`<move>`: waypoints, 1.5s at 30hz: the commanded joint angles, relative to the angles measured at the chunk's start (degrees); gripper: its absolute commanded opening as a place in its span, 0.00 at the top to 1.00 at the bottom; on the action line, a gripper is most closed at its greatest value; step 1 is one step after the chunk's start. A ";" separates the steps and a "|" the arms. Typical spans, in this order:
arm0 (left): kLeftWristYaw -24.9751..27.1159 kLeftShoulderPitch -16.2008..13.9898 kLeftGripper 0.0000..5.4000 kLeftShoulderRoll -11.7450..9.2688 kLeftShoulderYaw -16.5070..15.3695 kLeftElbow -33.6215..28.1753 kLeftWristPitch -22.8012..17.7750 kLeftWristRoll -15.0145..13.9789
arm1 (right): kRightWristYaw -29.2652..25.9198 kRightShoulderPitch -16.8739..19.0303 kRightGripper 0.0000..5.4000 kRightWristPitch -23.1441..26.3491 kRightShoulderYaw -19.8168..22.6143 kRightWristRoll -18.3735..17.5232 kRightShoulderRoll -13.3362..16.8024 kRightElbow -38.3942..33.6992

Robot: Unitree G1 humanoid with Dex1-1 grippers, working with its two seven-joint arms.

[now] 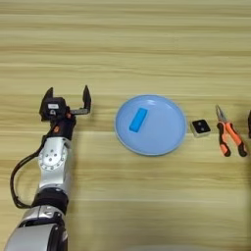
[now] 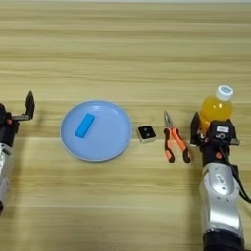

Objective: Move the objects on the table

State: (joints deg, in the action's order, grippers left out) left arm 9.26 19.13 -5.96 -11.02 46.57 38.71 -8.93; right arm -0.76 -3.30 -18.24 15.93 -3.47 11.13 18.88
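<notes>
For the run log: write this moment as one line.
left gripper open, empty | right gripper shut on bottle | block on plate

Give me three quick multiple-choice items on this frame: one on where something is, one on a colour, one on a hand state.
1. Where does the blue block lie?
A. on the light-blue plate
B. beside the pliers
C. under the left hand

2. What colour are the handles of the pliers?
A. green
B. orange
C. white

3. What is the right hand doing?
A. hanging open over the plate
B. resting on the black-and-white square piece
C. gripping the orange-liquid bottle

Answers:
1. A, the block rests inside the plate's rim, left of its centre.
2. B, both handles are orange with black tips.
3. C, its fingers sit either side of the bottle's lower body, right of the pliers, while the left hand stands open and empty left of the plate.
</notes>
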 commanded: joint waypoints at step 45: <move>3.49 1.86 0.00 -1.41 -2.33 1.41 -0.16 -1.69 | 4.49 -9.38 0.08 -15.43 -1.14 1.78 1.76 26.12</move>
State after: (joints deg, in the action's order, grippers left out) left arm 12.55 20.02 -7.23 -13.27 47.40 38.97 -10.45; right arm 3.36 -13.11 -34.33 15.07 -1.66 12.95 45.77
